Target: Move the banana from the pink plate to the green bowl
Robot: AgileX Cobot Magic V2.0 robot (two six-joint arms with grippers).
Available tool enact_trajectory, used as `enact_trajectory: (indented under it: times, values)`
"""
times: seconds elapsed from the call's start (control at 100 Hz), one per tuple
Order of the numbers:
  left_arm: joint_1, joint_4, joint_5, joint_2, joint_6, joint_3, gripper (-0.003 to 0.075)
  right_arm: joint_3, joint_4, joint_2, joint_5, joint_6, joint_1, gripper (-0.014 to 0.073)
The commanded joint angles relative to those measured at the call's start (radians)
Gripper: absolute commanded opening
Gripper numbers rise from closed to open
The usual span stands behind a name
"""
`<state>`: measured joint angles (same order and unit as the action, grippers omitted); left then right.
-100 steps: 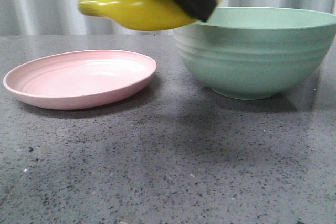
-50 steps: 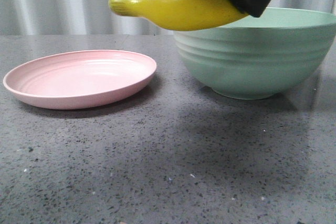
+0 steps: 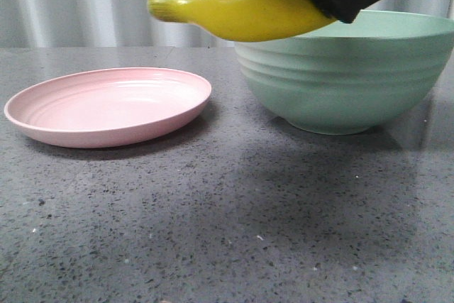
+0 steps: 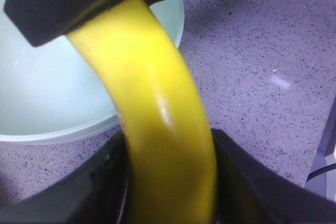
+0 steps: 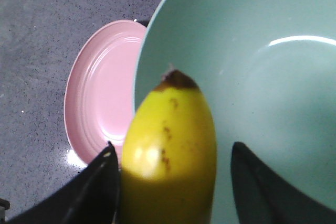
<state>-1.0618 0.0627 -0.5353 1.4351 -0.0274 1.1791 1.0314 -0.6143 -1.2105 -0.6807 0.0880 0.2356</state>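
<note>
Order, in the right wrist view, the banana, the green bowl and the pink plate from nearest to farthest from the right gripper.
1. The banana, between the fingers of the right gripper.
2. The green bowl, directly beneath the banana's dark tip.
3. The pink plate, beyond the bowl's rim, on the table.

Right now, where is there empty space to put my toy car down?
The pink plate holds nothing. The grey table in front of the plate and the green bowl is bare. Above the bowl's left rim it's crowded: both grippers hold the banana there.
</note>
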Motion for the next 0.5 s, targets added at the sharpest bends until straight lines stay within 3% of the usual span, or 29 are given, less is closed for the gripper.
enact_trajectory:
  times: [0.0,0.1,0.22,0.37,0.49]
  values:
    - [-0.008,0.010,0.077,-0.036,0.000,0.037,0.0272,0.035,-0.029,0.017,0.049,-0.012,0.002,0.0279]
    - [-0.008,0.010,0.077,-0.036,0.000,0.037,0.0278,0.035,-0.029,0.017,0.049,-0.012,0.002,0.0169]
    - [-0.008,0.010,0.077,-0.036,0.000,0.037,0.0312,0.035,-0.029,0.017,0.049,-0.012,0.002,0.0099]
    - [-0.008,0.010,0.070,-0.036,0.013,0.037,0.0426,0.035,-0.029,0.017,0.049,-0.012,0.002,0.0091]
    - [-0.006,0.008,0.059,-0.040,0.017,0.037,0.0452,0.035,-0.029,0.017,0.049,-0.012,0.002,0.0091]
